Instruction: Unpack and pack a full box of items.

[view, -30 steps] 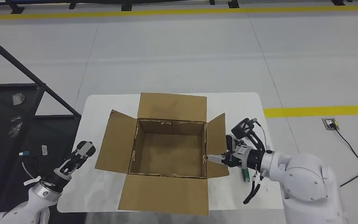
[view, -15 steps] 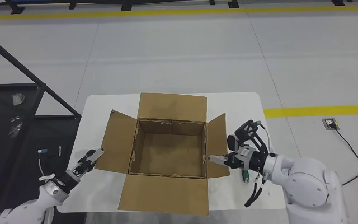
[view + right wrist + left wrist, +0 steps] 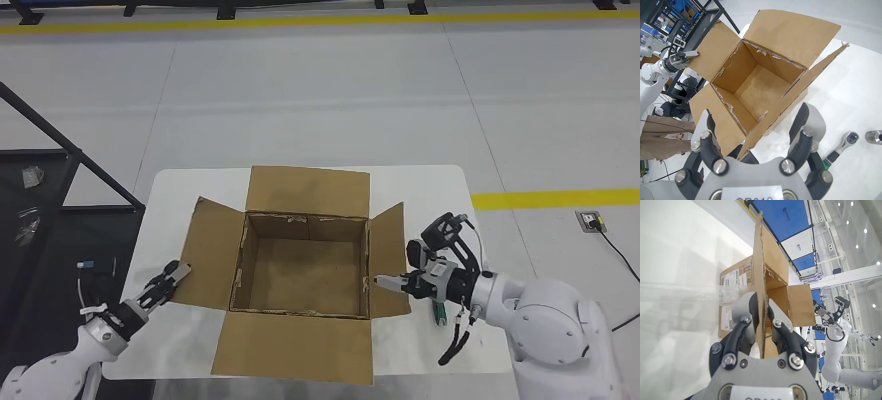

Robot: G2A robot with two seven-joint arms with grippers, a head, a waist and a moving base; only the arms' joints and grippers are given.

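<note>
I'm seeing the left jaws pinching the left flap (image 3: 205, 255) of the brown cardboard box (image 3: 305, 225), sitting central on the worktop (image 3: 430, 190) with four flaps splayed. Left wrist view is showing labels (image 3: 728, 281) on its outer wall; right wrist view is showing right jaws gaping around the right flap (image 3: 388, 260), a ratchet (image 3: 840, 147) beside.

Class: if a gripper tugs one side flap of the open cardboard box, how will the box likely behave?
The box looks empty, so probably light: it may slide or tilt. The flap in the left gripper is thin corrugated card, likely bending at its crease. Torn edges suggest it could rip.
</note>
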